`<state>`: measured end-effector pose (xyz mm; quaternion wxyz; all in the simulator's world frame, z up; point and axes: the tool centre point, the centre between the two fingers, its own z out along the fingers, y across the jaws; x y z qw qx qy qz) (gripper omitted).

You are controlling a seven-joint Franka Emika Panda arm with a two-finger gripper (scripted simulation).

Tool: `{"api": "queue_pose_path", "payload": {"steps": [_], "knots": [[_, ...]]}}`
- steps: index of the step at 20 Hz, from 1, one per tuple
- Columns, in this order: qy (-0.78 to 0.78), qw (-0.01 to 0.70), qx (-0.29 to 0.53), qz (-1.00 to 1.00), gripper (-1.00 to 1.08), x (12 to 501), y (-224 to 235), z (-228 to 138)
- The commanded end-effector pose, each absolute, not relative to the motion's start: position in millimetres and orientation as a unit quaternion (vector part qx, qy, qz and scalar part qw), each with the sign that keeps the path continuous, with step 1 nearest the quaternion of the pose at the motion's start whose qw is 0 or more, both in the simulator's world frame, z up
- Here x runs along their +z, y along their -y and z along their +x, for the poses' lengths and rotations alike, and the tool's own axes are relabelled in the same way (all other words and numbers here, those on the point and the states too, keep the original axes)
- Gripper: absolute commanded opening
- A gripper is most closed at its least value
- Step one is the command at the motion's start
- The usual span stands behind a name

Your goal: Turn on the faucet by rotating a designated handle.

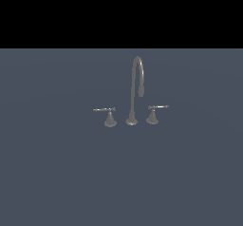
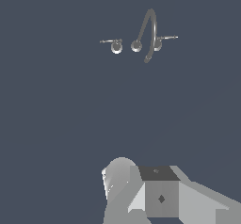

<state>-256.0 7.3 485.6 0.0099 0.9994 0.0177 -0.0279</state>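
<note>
Two views, start with the exterior one. Faucet (image 1: 134,92) sits alone on the grey worktop (image 1: 57,173), a bit above frame centre: tall thin gooseneck spout (image 1: 137,73) on a flared base, outlet curling down toward 3 o'clock. Two lever handles flank it. Target handle (image 1: 105,110) is at 9 o'clock of the spout base, a thin lever on a small cone; its long axis runs flat, roughly along the 9-to-3 line, free tip pointing to 9 o'clock. Matching other handle (image 1: 157,108) is at 3 o'clock of the base, on the outlet side, tip pointing to 3 o'clock. No arm and no hand visible in this view.

Wrist view next. Faucet (image 2: 141,39) is small and far off, seen nearly from overhead. Target handle (image 2: 112,42) is the lever on the side away from the outlet, lying flat with its tip pointing away from the spout; other handle (image 2: 165,38) is partly behind the spout arc. Pale blocky body of the hand (image 2: 160,195) fills the near edge; fingers are out of frame, so cannot tell whether they are spread or pressed together.

Judgement: approach not yet begun. Handle lies well apart from the hand, ahead and slightly toward 11 o'clock. Next move needs a long reach to the lever's free tip, then a push across its long axis.
</note>
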Motion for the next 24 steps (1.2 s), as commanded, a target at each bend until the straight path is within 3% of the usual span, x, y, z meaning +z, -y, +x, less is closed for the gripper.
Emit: {"api": "queue_pose_path", "payload": {"steps": [1, 12, 24], "knots": [[-0.018, 0.010, -0.028, 0.999, -1.00, 486, -7, -256], [0.015, 0.009, -0.027, 0.999, -1.00, 467, -19, -249], [0.123, 0.008, -0.024, 0.992, -1.00, 405, -57, -221]]}}
